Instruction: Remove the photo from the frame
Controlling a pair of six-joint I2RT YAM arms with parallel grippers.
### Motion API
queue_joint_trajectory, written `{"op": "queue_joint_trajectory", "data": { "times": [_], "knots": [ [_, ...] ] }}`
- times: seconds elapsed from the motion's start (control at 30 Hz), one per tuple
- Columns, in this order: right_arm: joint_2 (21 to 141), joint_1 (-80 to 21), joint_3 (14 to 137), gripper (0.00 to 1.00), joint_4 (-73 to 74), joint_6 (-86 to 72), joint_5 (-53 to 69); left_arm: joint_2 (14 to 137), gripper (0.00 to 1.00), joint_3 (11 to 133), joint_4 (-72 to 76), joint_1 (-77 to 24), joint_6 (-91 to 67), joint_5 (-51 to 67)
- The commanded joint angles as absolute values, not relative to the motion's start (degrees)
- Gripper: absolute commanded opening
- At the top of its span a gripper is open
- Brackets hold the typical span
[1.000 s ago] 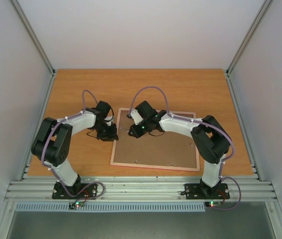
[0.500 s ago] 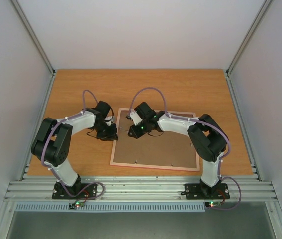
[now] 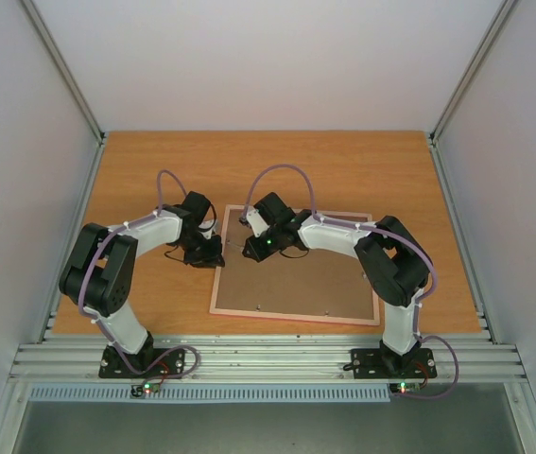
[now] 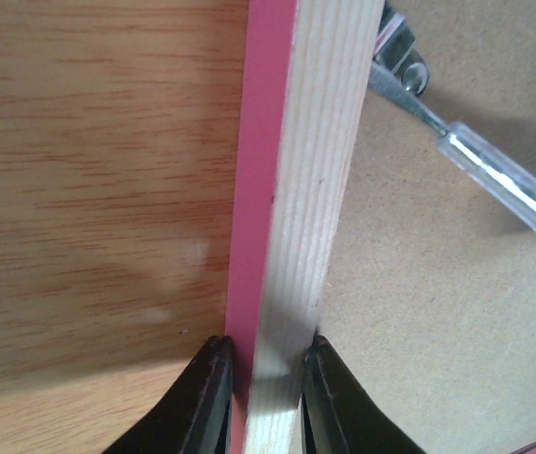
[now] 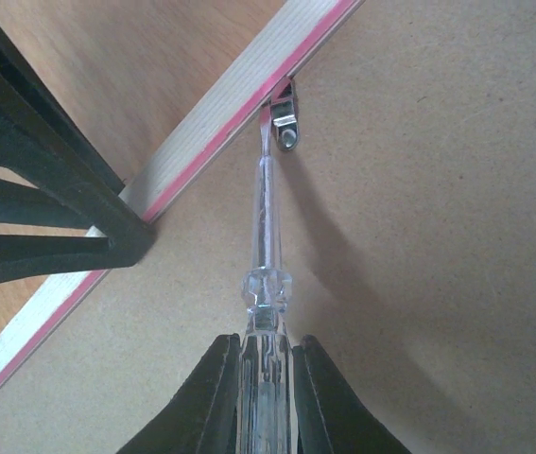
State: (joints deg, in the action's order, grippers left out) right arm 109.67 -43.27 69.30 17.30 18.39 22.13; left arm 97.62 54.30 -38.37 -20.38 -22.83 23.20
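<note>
Right wrist: right pincer [image 5: 266,355] grips screwdriver [image 5: 263,236], tip seemingly under clip [image 5: 285,118]; left pincer [image 4: 266,357] clamps frame [image 4: 319,142]. A slip gouges the backboard [image 5: 438,236]!

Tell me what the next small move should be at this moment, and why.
Probably lever or swivel the metal tab aside with the screwdriver tip. The frame lies face down, its rail clamped by the left end effector. The right end effector grips the screwdriver, whose blade meets the tab at the rim, where it sits over the edge of the backing board.
</note>
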Motion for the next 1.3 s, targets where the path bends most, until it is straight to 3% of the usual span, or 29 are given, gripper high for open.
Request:
{"op": "queue_joint_trajectory", "data": {
  "times": [0.0,0.83,1.27],
  "knots": [
    [110.54,-43.69,70.77,0.01,16.58,18.98,19.35,98.71,0.12,53.44,-38.42,-20.65,-24.35,22.81],
    [103.77,-42.29,66.37,0.01,14.86,17.66,17.05,99.94,0.11,55.49,-40.19,-20.57,-25.18,20.42],
    [92.05,-38.25,60.53,0.01,19.64,19.91,12.14,107.8,0.11,68.96,-48.67,-17.78,-19.65,13.4]
  ]
}}
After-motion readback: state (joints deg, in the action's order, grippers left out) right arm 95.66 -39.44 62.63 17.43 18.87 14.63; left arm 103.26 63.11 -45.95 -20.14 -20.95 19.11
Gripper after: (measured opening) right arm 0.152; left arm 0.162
